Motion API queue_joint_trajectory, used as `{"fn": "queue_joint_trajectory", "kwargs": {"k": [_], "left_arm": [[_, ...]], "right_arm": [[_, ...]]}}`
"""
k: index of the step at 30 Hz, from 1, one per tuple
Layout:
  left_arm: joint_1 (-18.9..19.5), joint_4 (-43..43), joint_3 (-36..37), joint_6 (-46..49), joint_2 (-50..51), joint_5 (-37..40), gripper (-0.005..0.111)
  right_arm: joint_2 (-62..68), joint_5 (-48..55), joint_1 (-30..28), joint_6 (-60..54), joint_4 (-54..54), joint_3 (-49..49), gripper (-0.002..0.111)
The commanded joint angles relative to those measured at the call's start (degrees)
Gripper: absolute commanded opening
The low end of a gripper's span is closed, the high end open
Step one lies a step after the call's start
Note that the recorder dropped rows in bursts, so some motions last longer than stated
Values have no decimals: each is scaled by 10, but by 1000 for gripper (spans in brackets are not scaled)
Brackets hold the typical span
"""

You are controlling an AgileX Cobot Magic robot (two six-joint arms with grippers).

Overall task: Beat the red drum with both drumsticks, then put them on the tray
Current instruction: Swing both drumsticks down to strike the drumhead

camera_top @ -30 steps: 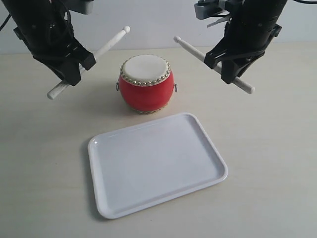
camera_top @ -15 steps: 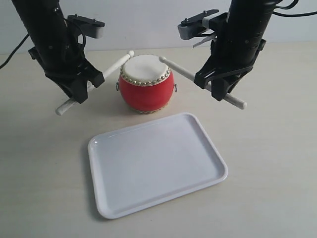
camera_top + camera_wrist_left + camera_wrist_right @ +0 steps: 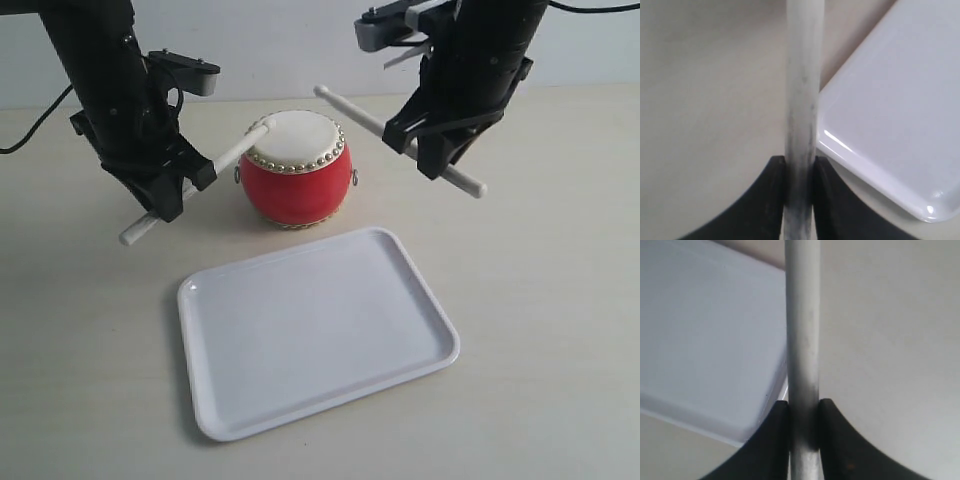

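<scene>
— Now, what is changing at the red drum (image 3: 296,185)?
— The left gripper (image 3: 165,195), closed on the left drumstick (image 3: 228,155), is bringing its tip down onto the skin, while the right gripper (image 3: 440,160) (also pinching the right drumstick (image 3: 350,108)) is lifting away.
— Beating is continuing?
— Probably; the 2 sticks are not going to the tray (image 3: 320,320) yet.

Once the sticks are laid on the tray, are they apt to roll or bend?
Likely to roll: the left drumstick and right drumstick are smooth round rods. The low rim of the tray should probably catch them. Both look straight overhanging their grips, so probably stiff.
</scene>
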Motion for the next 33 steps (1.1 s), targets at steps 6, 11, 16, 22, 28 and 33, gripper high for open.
{"fn": "queue_joint_trajectory", "kwargs": {"k": [6, 11, 16, 22, 28, 33], "left_arm": [[-2, -4, -4, 1, -1, 0, 0], [-2, -4, -4, 1, -2, 0, 0], [-2, -4, -4, 1, -2, 0, 0], [-2, 3, -4, 1, -12, 0, 0], [-2, 6, -4, -2, -57, 0, 0], [-2, 6, -4, -4, -98, 0, 0]], "right_arm": [[-4, -3, 1, 5, 4, -24, 0], [2, -3, 1, 2, 13, -25, 0], [-23, -3, 1, 3, 13, -25, 0], [-1, -3, 1, 3, 34, -24, 0], [83, -3, 1, 4, 46, -24, 0], [94, -3, 1, 19, 24, -24, 0]]}}
